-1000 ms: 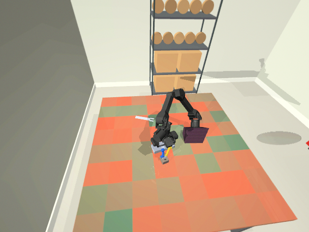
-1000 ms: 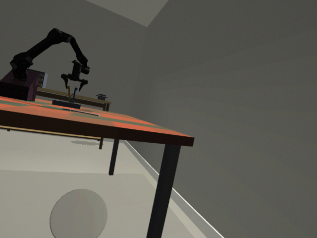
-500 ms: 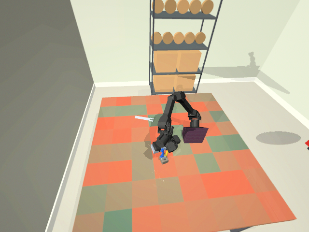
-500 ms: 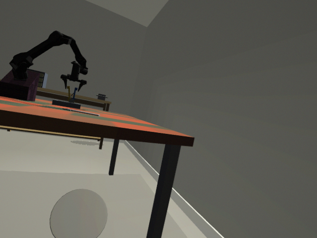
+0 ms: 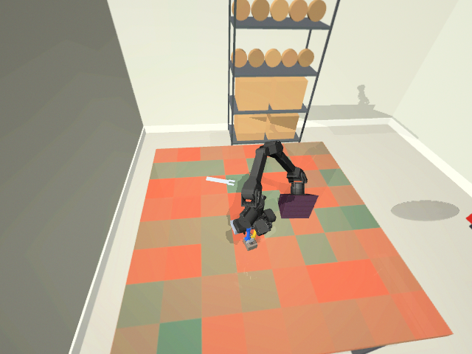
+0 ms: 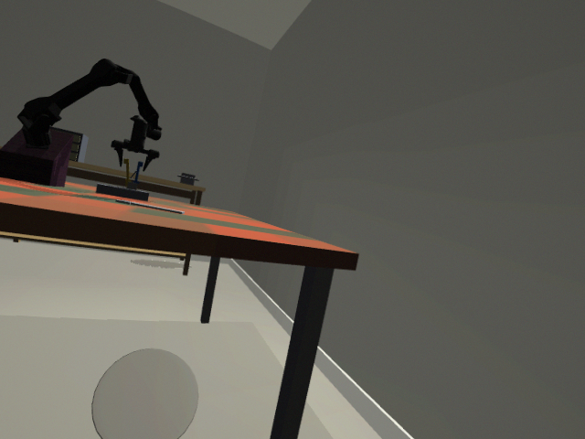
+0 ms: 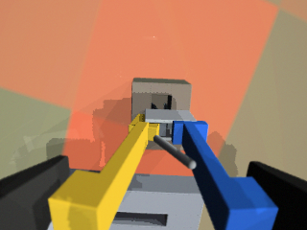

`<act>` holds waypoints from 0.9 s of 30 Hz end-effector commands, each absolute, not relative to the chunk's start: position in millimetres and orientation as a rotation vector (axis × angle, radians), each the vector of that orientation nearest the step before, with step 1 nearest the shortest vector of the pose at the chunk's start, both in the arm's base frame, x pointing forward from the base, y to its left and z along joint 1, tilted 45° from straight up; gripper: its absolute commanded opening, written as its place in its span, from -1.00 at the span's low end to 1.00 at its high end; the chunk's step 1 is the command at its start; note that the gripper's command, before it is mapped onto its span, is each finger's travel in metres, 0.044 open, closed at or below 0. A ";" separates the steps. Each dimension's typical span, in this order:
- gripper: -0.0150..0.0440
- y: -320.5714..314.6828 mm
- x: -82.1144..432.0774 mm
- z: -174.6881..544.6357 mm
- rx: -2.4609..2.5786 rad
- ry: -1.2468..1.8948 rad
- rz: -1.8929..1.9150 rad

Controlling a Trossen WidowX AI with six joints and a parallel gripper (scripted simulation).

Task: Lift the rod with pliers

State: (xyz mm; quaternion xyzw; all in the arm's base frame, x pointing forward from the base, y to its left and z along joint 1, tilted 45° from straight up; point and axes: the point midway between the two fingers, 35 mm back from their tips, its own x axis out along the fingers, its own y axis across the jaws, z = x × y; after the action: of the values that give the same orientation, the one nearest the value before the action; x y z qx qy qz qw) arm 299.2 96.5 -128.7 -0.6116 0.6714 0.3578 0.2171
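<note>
Gripper (image 5: 257, 234) (image 6: 132, 167) (image 7: 160, 168) — spread wide, empty, above upright pliers (image 5: 248, 234) (image 6: 137, 172) (image 7: 194, 144); 2 handles, yellow and blue — between the 2 fingers.

The top view is bright, with soft shadows on the orange-and-green patchwork tabletop (image 5: 220, 297) (image 6: 264, 231) (image 7: 192, 29); the exterior view is dim, its black jointed arm (image 5: 259, 167) (image 6: 78, 91) nearly a silhouette; the wrist view shows blocky-edged shadows

So there was this tall dark-grey metal shelf rack (image 5: 279, 23) full of tan discs and boxes against a sunlit cream wall (image 5: 178, 72).
</note>
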 end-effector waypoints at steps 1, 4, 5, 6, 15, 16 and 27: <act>1.00 89.6 296.9 -134.6 -1.698 1.869 0.996; 1.00 86.3 296.0 -138.0 -1.698 1.869 0.996; 1.00 85.2 295.7 -139.2 -1.698 1.869 0.996; 1.00 84.1 295.4 -140.3 -1.698 1.869 0.996; 0.99 81.4 294.6 -143.1 -1.699 1.869 0.995; 0.98 81.4 294.6 -143.1 -1.699 1.869 0.995; 0.93 81.4 294.6 -143.1 -1.699 1.869 0.995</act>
State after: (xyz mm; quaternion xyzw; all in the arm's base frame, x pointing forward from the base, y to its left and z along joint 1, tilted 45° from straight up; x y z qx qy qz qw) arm 294.4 82.1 -142.7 -0.6098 0.6740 0.3578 0.2142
